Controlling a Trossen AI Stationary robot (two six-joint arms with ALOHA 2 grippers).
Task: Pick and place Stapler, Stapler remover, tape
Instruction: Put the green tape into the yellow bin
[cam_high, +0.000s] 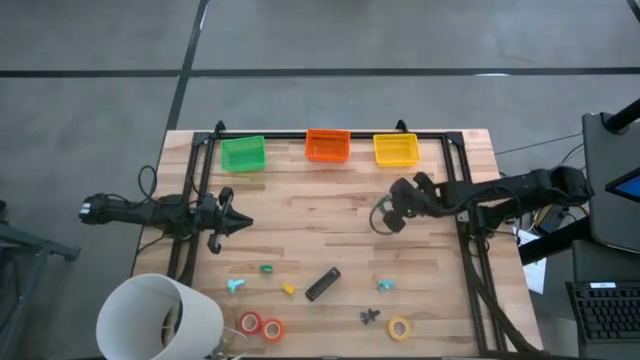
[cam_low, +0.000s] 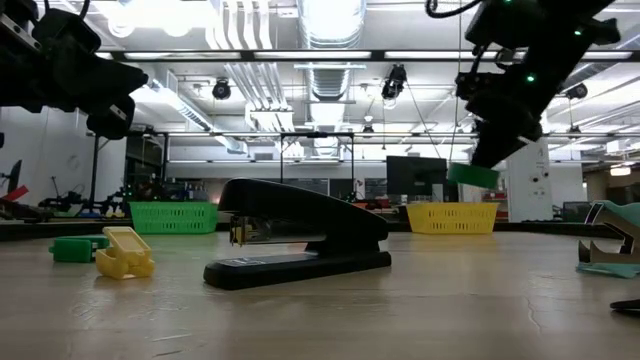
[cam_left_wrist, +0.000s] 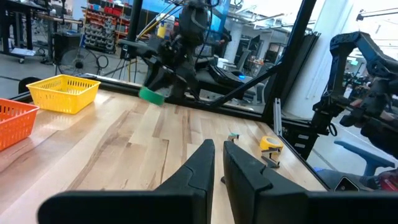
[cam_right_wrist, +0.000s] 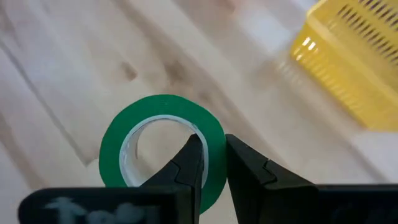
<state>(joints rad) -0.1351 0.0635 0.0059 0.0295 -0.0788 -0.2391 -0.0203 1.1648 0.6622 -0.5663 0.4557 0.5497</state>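
Note:
My right gripper (cam_right_wrist: 214, 155) is shut on a green tape roll (cam_right_wrist: 163, 146) and holds it above the table's middle right, a little short of the yellow basket (cam_high: 396, 149). The roll also shows in the low view as the green tape roll (cam_low: 472, 175). The black stapler (cam_high: 322, 284) lies flat on its base near the table's front. A yellow tape roll (cam_high: 400, 327) and two red-orange tape rolls (cam_high: 260, 325) lie flat near the front edge. A dark claw-shaped stapler remover (cam_high: 370, 317) lies by the yellow roll. My left gripper (cam_high: 235, 222) waits shut at the left, level. My right gripper pinches the green roll's wall (cam_right_wrist: 214, 140), with one finger inside the ring's open centre and the other outside. The fingers slant down from the table's right side. The roll hangs below the fingers, tilted and lifted clear of the table.
A green basket (cam_high: 243, 153), an orange basket (cam_high: 327, 146) and the yellow one stand in a row along the far edge. Small green, yellow and teal pieces (cam_high: 266, 268) lie around the stapler. A white cylinder (cam_high: 160, 318) stands at the front left corner.

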